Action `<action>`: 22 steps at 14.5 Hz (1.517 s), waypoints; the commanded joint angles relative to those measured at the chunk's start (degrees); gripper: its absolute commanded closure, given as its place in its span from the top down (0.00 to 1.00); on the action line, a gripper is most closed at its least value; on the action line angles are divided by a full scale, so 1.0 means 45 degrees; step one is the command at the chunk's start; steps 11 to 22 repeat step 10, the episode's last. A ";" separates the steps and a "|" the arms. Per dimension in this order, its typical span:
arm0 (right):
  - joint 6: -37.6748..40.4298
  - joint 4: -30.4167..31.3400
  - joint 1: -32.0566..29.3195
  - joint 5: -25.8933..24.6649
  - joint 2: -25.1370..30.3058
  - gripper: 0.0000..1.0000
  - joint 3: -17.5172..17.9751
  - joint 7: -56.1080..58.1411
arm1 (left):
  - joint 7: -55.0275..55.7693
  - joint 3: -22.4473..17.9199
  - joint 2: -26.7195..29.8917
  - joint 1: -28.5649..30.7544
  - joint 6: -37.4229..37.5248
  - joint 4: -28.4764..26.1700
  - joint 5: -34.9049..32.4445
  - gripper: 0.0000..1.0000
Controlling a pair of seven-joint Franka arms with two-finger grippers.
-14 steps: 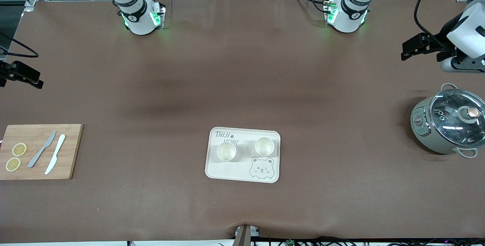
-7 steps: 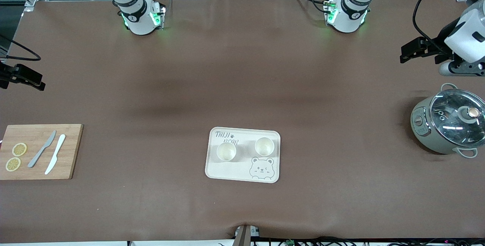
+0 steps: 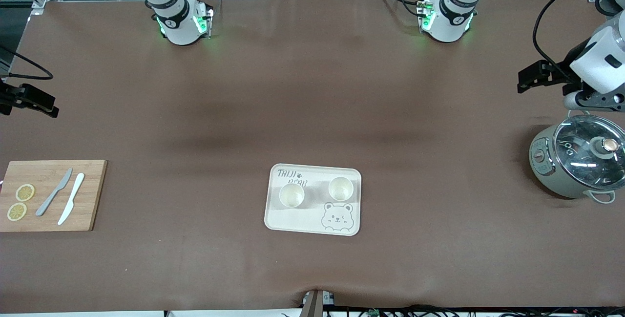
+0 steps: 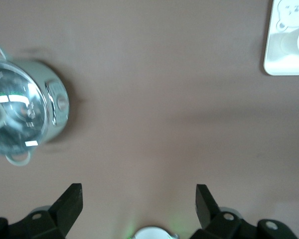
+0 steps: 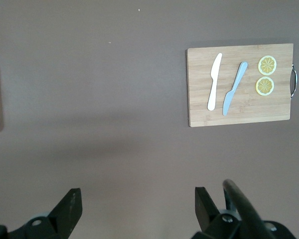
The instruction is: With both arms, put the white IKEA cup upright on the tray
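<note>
Two white cups [image 3: 292, 195] stand upright, mouths up, on the tray [image 3: 312, 221], while the left gripper [image 4: 138, 199] and right gripper [image 5: 138, 200] hang spread open, empty

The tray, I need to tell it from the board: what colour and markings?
Cream-white tray with grey lettering and a bear face, clearest in the front view.
</note>
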State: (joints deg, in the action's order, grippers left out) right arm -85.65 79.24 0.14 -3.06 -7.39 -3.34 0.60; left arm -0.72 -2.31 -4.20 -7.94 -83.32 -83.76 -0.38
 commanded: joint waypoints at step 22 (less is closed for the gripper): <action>-0.0089 0.0105 -0.0265 0.0836 0.0061 1.00 0.0099 -0.0231 | -0.0485 -0.0015 0.0073 0.0162 -0.1524 -0.0020 -0.0052 1.00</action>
